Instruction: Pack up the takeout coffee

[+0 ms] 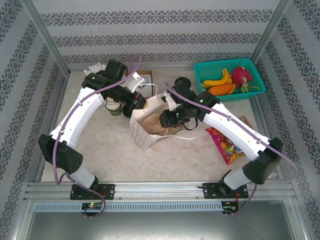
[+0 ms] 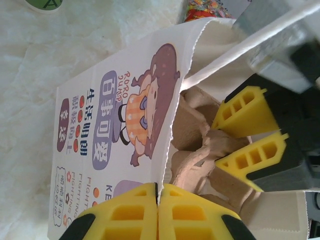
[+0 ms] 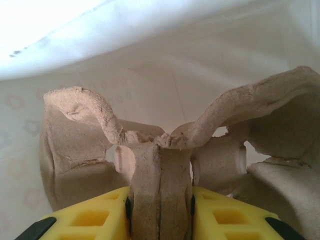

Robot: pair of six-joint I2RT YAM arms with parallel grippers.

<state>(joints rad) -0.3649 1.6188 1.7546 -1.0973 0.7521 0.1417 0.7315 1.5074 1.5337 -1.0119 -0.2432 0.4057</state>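
The white paper bag with cartoon print stands upright in the middle of the table, its mouth facing up. My left gripper is shut on the bag's serrated rim. My right gripper is shut on the centre post of a brown pulp cup carrier and reaches into the bag mouth. Its yellow fingers show above the carrier. A small dark olive cup peeks from under the left arm; it is mostly hidden, and I cannot tell whether it is the takeout coffee.
A teal basket of fruit stands at the back right. A colourful snack packet lies under the right arm. A cup of white sticks and a small box sit at the back. Patterned walls enclose the table.
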